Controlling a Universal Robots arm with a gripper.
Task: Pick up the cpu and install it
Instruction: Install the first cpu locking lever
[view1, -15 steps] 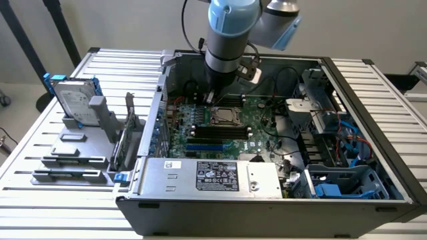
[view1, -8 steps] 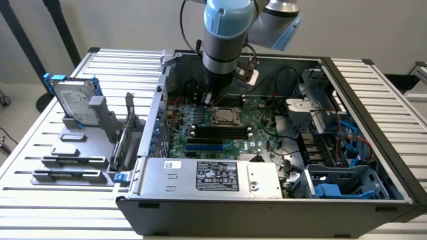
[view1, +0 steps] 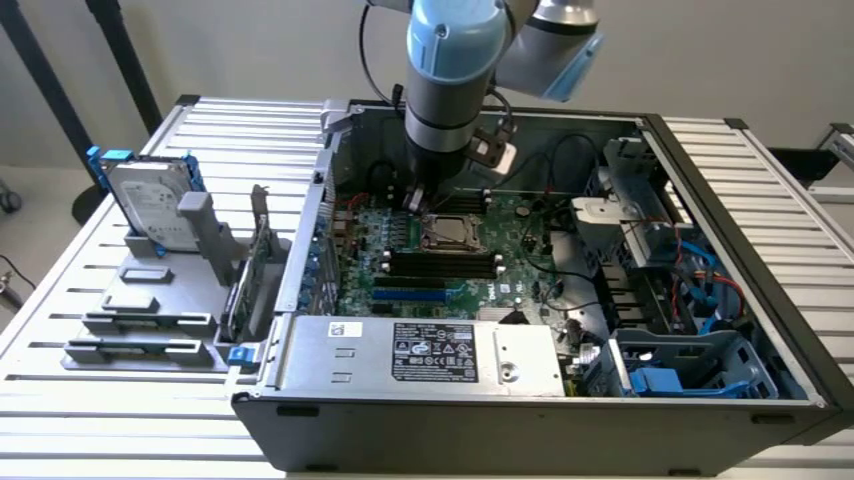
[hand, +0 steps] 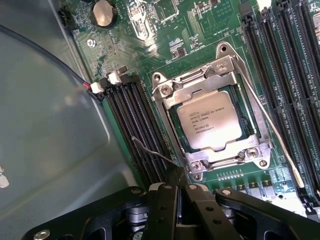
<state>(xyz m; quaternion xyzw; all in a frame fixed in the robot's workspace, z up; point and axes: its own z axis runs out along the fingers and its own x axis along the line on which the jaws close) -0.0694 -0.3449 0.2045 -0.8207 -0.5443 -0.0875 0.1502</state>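
Silver cpu (hand: 210, 122) is sitting inside the metal socket frame (hand: 227, 67) on the green mobo (hand: 150, 30), just ahead of the pincer (hand: 177, 189). Pincer is hanging w/ jaws pinched together, gripping nothing, tips close beside the frame's corner.

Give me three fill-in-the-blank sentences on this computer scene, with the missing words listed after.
1. The cpu lies in the socket on the green ___.
2. The gripper beside it has its jaws ___.
3. The hard drive stands outside the case, at the exterior view's ___.
Missing words: motherboard; shut; left.
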